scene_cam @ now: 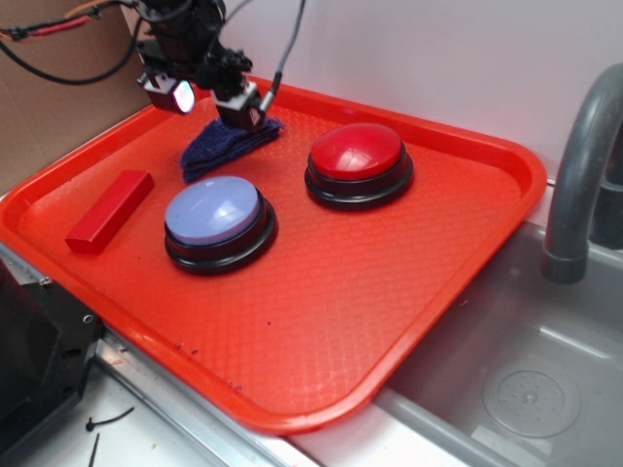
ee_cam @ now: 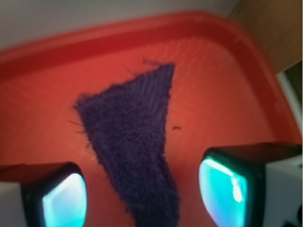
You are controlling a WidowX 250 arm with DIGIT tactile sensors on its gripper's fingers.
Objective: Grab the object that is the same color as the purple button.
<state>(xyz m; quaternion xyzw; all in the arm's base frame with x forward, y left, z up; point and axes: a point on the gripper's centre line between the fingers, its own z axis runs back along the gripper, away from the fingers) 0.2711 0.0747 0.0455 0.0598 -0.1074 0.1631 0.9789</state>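
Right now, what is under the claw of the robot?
Under the open claw lies the purple knitted cloth, flat on the red tray, its narrow end between the two fingers. Whatever lies beneath the cloth is covered and cannot be seen.

The gripper (scene_cam: pixel 209 97) stands over the cloth (scene_cam: pixel 226 146) near the tray's back rim (scene_cam: pixel 409 122), its two fingers spread with one (ee_cam: pixel 54 196) on each side of the cloth and bare tray between. The purple button (scene_cam: pixel 216 222) and red button (scene_cam: pixel 357 161) rise just in front, with an open lane between them. The red block (scene_cam: pixel 110 209) lies apart near the left rim. The tray's front half is open floor.
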